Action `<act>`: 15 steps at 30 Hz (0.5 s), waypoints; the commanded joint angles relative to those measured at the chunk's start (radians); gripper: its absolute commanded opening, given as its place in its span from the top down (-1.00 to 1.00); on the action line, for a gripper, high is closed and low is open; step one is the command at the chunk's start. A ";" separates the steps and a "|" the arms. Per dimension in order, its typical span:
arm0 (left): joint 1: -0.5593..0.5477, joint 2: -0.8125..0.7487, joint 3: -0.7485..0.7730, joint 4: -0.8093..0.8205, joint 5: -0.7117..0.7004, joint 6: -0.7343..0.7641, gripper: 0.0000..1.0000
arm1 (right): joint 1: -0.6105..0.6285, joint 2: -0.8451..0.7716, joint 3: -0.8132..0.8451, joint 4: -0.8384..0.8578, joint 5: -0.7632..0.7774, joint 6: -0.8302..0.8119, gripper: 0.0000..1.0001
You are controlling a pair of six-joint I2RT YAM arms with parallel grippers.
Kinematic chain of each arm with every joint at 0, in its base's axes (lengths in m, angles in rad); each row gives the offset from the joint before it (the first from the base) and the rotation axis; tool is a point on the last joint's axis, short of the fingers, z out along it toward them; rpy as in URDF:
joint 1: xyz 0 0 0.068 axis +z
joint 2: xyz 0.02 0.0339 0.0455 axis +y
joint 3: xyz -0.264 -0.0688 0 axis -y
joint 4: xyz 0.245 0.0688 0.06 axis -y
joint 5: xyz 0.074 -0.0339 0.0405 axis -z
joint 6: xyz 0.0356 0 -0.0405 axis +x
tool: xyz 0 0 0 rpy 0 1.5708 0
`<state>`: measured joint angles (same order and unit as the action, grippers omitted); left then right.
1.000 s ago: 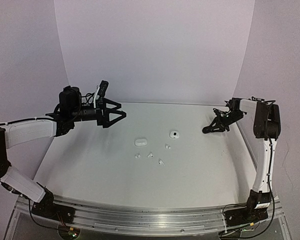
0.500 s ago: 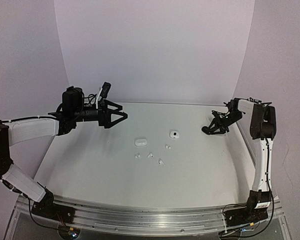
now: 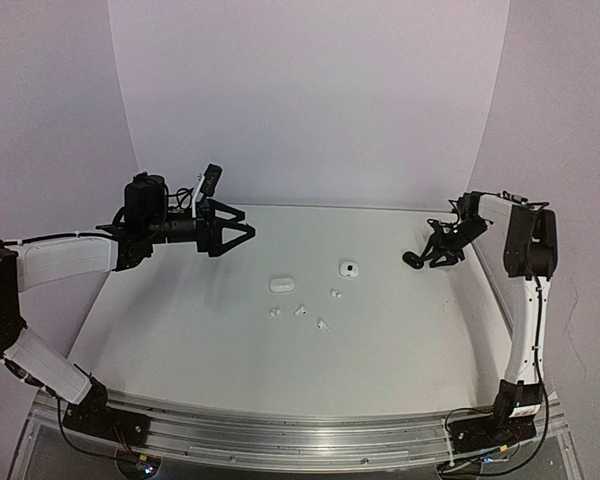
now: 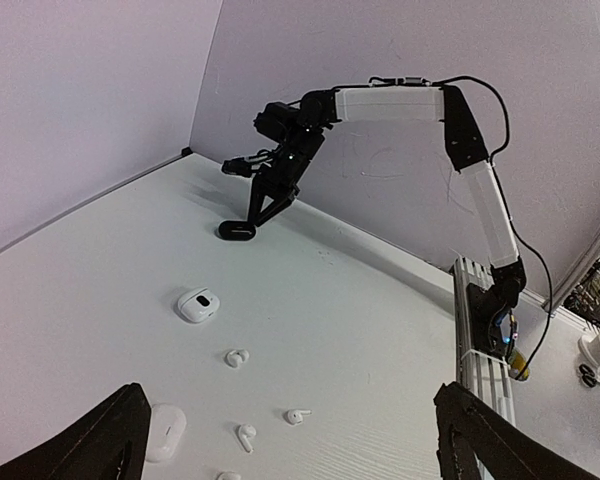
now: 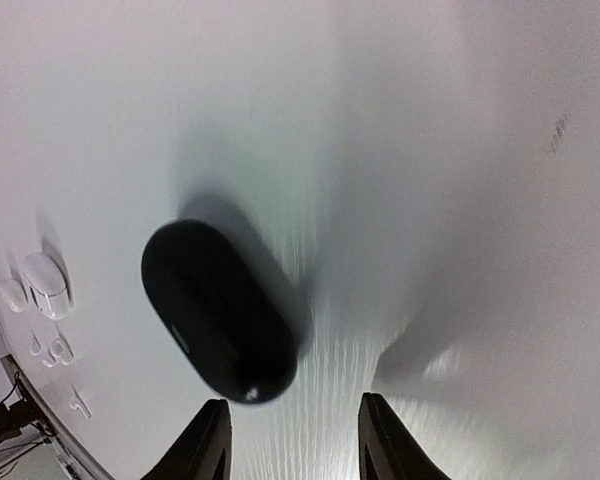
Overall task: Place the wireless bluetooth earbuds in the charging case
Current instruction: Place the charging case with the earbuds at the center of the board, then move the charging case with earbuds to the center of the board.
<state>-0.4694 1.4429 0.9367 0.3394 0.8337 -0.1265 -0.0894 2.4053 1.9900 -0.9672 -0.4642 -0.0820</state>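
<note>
A black oval charging case (image 3: 412,260) lies at the right rear of the table. My right gripper (image 3: 432,254) is just to the right of it, low over the table. In the right wrist view the case (image 5: 220,310) lies just ahead of the open gripper (image 5: 292,425), nearer its left finger, and is not held. A closed white case (image 3: 282,284) and a small white case (image 3: 349,269) with a dark opening lie mid-table. Several white earbuds (image 3: 300,310) lie scattered in front of them. No black buds show. My left gripper (image 3: 236,232) hovers open and empty, high at the left.
The left wrist view shows the small white case (image 4: 198,304), earbuds (image 4: 237,357) (image 4: 297,416) (image 4: 246,435), the closed white case (image 4: 165,430) and the black case (image 4: 236,230) under the right arm. White walls close the table at the back and sides.
The right gripper has drawn back slightly to the right, leaving the black case on the table. The left arm has shifted very little.
</note>
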 commanded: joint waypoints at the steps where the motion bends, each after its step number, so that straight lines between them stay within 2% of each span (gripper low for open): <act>1: 0.002 -0.001 0.020 0.029 0.007 0.012 -0.97 | 0.022 -0.236 -0.151 0.109 0.095 0.125 0.23; 3: 0.003 -0.001 0.016 0.036 0.009 0.007 -0.97 | 0.046 -0.286 -0.239 0.164 0.098 0.169 0.35; 7: 0.002 -0.001 0.013 0.048 0.013 0.004 -0.96 | 0.113 -0.296 -0.340 0.226 0.122 0.225 0.73; 12: 0.002 0.001 0.014 0.056 0.014 0.009 -0.97 | 0.148 -0.228 -0.326 0.257 0.164 0.305 0.95; 15: 0.002 -0.001 0.012 0.063 0.015 0.009 -0.97 | 0.161 -0.199 -0.295 0.271 0.197 0.337 1.00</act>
<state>-0.4694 1.4429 0.9367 0.3515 0.8349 -0.1272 0.0703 2.1660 1.6592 -0.7418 -0.3285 0.1740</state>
